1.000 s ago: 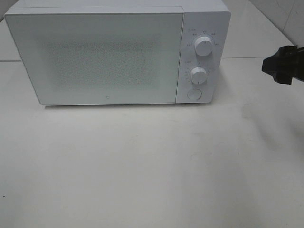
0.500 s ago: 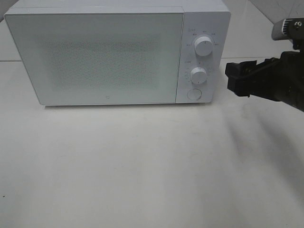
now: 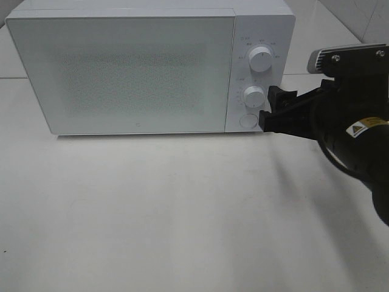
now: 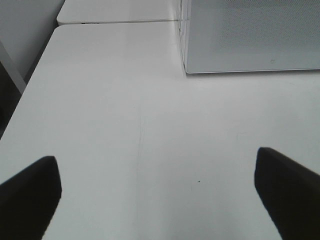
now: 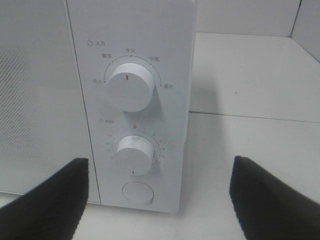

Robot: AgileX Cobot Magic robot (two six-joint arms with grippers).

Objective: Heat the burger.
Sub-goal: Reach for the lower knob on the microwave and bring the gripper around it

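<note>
Burger unseen; likely light, squashy: pinch bun sides gently. Microwave (image 3: 121, 73) shut, far edge of bench (image 3: 182, 219). Left gripper (image 4: 156, 192), right gripper (image 5: 159, 197) spread, empty

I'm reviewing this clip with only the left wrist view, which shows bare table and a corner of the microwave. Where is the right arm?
Observer: The right gripper is at the control panel of the microwave, close beside the lower knob and the round button.
Operator: Is it holding anything?
Observer: No. The right wrist view shows its jaws apart with nothing between them, facing the panel.
Operator: Can you see the burger?
Observer: Not in any view. The door is shut, and its frosted front hides the inside.
</note>
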